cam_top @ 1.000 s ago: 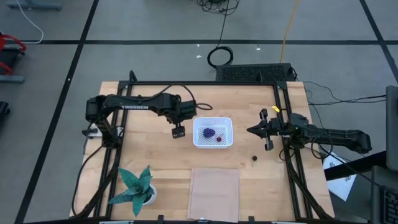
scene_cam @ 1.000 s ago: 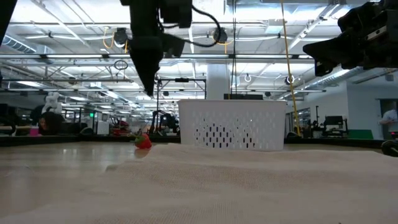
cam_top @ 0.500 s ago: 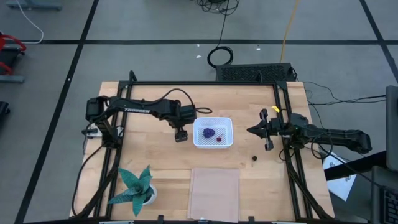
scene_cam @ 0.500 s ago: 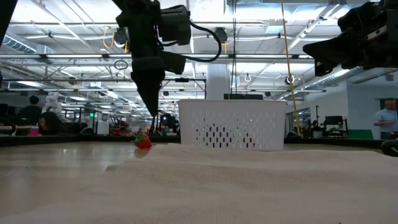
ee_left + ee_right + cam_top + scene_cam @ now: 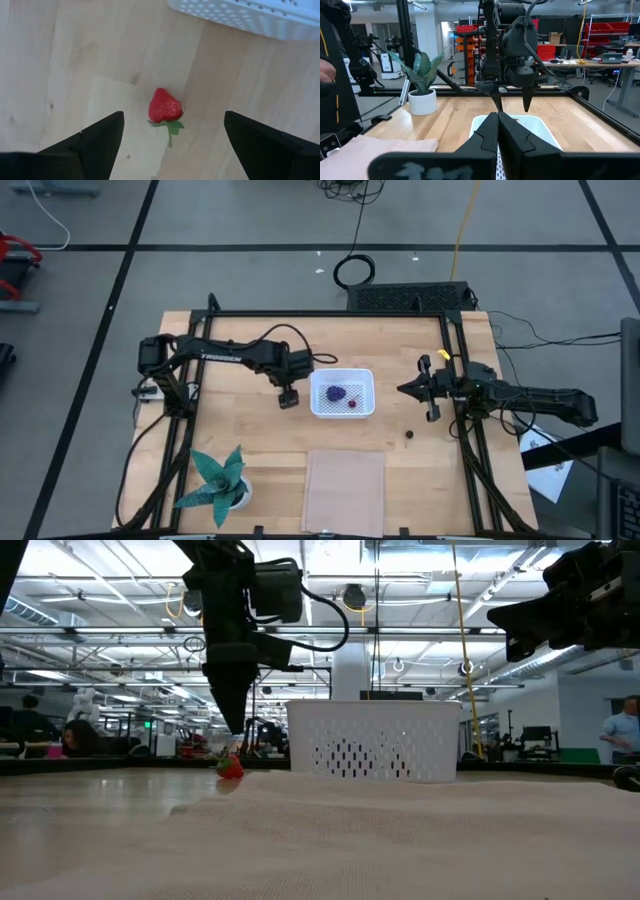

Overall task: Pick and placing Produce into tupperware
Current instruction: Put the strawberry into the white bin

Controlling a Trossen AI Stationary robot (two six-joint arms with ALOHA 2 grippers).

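A small red strawberry (image 5: 165,106) with a green stem lies on the bare wood just left of the white tupperware (image 5: 365,378). A purple lump (image 5: 336,392) and a small red piece (image 5: 353,404) lie inside the tupperware. My left gripper (image 5: 172,117) hangs open above the strawberry and points down, one finger on either side of it, touching nothing. In the low view the left gripper (image 5: 232,723) stands a little above the strawberry (image 5: 231,768). A dark ball (image 5: 411,435) rests on the table right of the tupperware. My right gripper (image 5: 404,390) waits shut, held level at the right.
A teal potted plant (image 5: 215,480) stands at the near left corner. A flat pinkish sheet (image 5: 344,490) lies at the near edge. The black frame rails (image 5: 455,370) border the table. Bare wood lies around the strawberry, with the tupperware wall (image 5: 250,15) close by.
My left gripper has come down toward the strawberry, still open and pointing down. The strawberry and the tupperware have stayed where they were.
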